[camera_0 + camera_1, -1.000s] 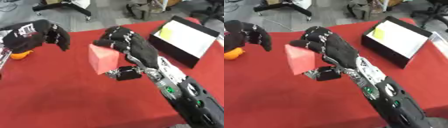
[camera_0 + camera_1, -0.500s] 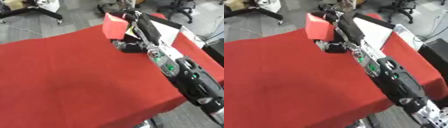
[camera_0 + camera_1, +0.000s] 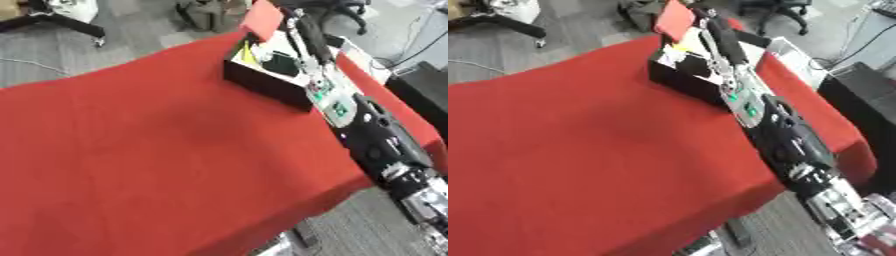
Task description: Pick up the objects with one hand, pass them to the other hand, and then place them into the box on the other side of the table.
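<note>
In the left eye view I have my right hand (image 3: 293, 22) stretched out to the far side of the red table (image 3: 149, 150), the arm running up from the lower right corner. The hand's fingers are curled round the red block (image 3: 262, 16), which sits on the hand's left side, lifted clear of the cloth. Directly beneath the hand and block lies the black box (image 3: 262, 82), its open top facing up; I see something yellow (image 3: 248, 52) inside it, below and to the left of the hand. Whether the block is fully over the box opening or just at its far rim, I cannot tell.

In the right eye view the same hand (image 3: 708, 26) holds the block (image 3: 675, 20) up by the top edge of the picture, again on the hand's left. The box (image 3: 682, 80) lies under the wrist and forearm, with the yellow thing (image 3: 677, 48) just below the block. My left hand does not show in either view
</note>
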{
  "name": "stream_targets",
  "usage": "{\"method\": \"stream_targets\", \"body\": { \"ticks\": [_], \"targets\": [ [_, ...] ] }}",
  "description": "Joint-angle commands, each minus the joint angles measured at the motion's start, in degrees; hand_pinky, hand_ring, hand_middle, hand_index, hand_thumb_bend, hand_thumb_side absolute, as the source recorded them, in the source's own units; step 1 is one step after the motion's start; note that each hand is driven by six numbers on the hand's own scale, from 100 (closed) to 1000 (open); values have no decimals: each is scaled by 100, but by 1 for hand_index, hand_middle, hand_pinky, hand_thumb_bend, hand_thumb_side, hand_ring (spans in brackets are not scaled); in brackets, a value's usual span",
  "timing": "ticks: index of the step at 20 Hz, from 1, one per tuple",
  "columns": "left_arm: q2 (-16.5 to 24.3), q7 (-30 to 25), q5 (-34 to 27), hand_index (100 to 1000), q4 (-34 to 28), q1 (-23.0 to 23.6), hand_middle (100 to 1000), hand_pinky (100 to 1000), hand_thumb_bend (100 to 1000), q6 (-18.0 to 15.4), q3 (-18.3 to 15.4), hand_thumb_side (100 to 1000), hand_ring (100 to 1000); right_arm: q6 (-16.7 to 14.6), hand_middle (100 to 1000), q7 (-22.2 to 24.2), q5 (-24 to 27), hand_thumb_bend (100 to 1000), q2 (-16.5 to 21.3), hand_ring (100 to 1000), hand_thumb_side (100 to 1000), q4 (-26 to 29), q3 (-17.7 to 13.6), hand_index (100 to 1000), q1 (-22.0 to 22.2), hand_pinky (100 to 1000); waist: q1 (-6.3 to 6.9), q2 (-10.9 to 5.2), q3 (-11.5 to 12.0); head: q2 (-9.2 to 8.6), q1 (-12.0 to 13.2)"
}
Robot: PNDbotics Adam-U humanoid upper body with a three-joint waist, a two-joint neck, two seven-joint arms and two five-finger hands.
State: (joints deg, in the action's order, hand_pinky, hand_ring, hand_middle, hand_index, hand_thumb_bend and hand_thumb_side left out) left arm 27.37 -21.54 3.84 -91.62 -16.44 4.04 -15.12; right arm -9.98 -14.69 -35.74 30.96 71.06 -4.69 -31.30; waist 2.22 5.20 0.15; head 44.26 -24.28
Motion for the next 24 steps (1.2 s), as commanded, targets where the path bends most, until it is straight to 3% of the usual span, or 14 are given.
{"method": "stream_targets", "body": {
  "ticks": [1, 7, 9, 12, 14, 19, 24],
  "targets": [
    [68, 341, 152, 712, -198, -41, 585, 679, 373, 55, -4, 785, 621, 336, 696, 303, -232, 415, 283, 891, 626, -461, -506, 814, -281, 815, -23, -56, 34, -14, -85],
    [62, 942, 174, 714, -216, -63, 587, 681, 374, 59, 273, 785, 624, 967, 755, 934, -860, 561, 402, 902, 617, -1487, -510, 895, -779, 828, -45, -89, 57, -14, -87],
    [78, 1014, 179, 716, -215, -82, 589, 682, 376, 52, 331, 783, 626, 1162, 781, 1102, -1055, 611, 446, 917, 597, -1804, -355, 911, -1009, 845, -53, -98, 59, -14, -60],
    [162, 1038, 260, 722, -181, -166, 599, 688, 388, 43, 386, 768, 635, 1312, 782, 970, -1341, 599, 504, 916, 550, -2116, 41, 903, -1391, 850, -68, -112, 53, -14, 128],
    [266, 1067, 392, 733, -97, -280, 612, 694, 409, 37, 393, 745, 644, 1189, 784, 794, -1532, 557, 491, 907, 485, -1941, 278, 894, -1516, 848, -68, -121, 22, -14, 574],
    [780, 1185, 837, 767, 450, -770, 651, 721, 476, 128, 538, 667, 671, 745, 799, 336, -1995, 445, 51, 872, 429, -1228, 853, 917, -1548, 858, -44, -140, -76, -14, 2086],
    [1497, 981, 1289, 798, 1175, -1379, 687, 754, 570, 412, 977, 545, 701, 293, 804, -117, -2448, 280, -667, 854, 430, -493, 1575, 921, -1343, 865, -36, -128, -199, -14, 3067]
  ]
}}
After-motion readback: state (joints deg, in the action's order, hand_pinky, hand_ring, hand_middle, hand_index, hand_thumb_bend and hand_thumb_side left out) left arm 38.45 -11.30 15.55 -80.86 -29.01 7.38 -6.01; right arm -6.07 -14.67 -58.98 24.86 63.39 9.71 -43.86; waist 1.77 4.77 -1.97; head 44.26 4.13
